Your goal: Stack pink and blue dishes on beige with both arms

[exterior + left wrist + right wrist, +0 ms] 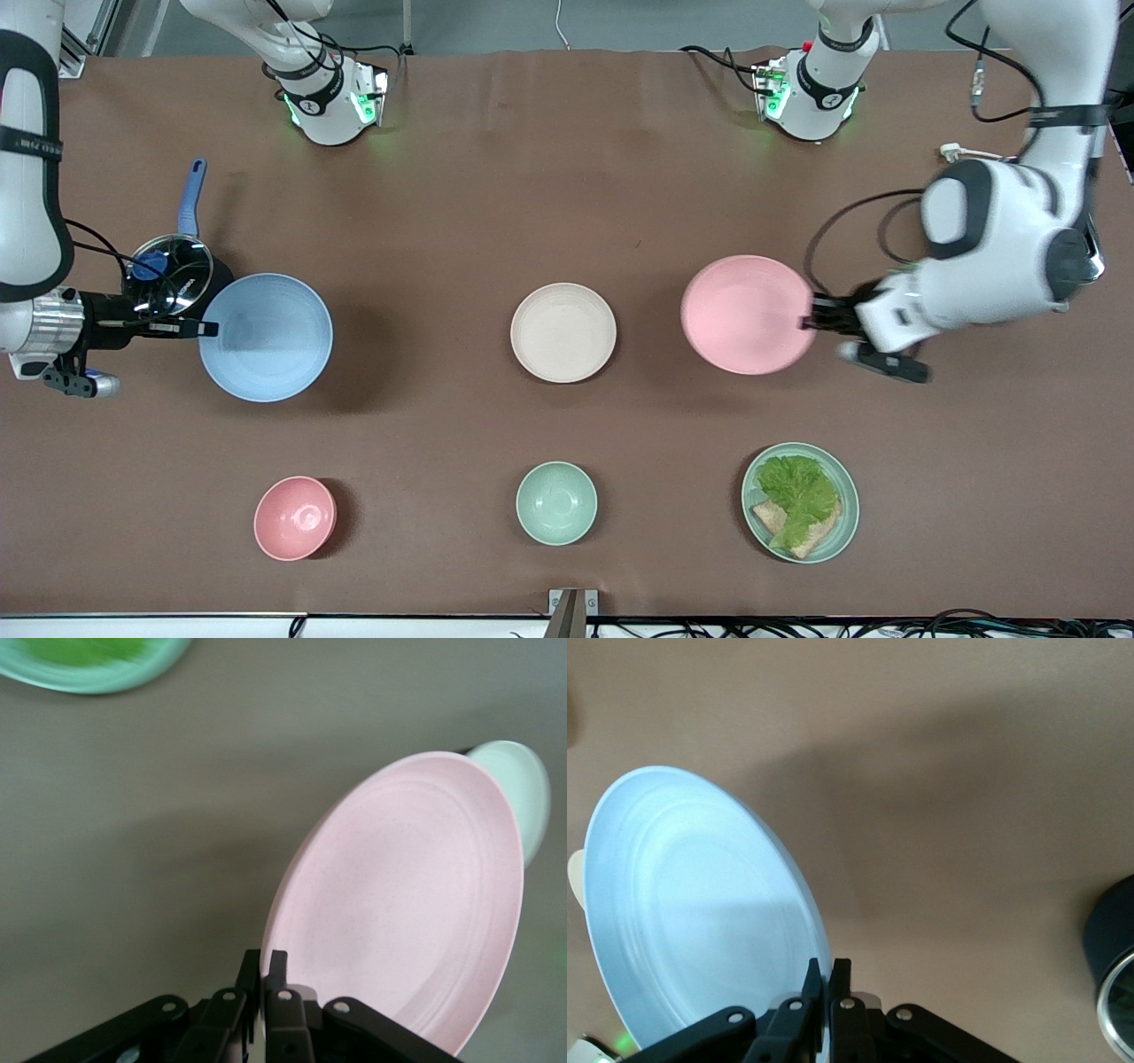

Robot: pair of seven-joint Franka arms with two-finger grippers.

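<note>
The beige plate point(563, 332) lies flat at the table's middle. My left gripper point(809, 323) is shut on the rim of the pink plate point(749, 314), which is held up off the table toward the left arm's end; the left wrist view shows the same pink plate point(416, 904) pinched at its edge by that gripper point(264, 961). My right gripper point(209, 329) is shut on the rim of the blue plate point(266, 337), lifted over the right arm's end. In the right wrist view the blue plate point(700, 912) is tilted in that gripper point(830, 967).
A small pink bowl point(295, 517), a mint-green bowl point(556, 502) and a green plate with lettuce point(800, 501) sit in a row nearer the front camera. A dark pot with a glass lid and blue handle point(168, 266) stands beside the right gripper.
</note>
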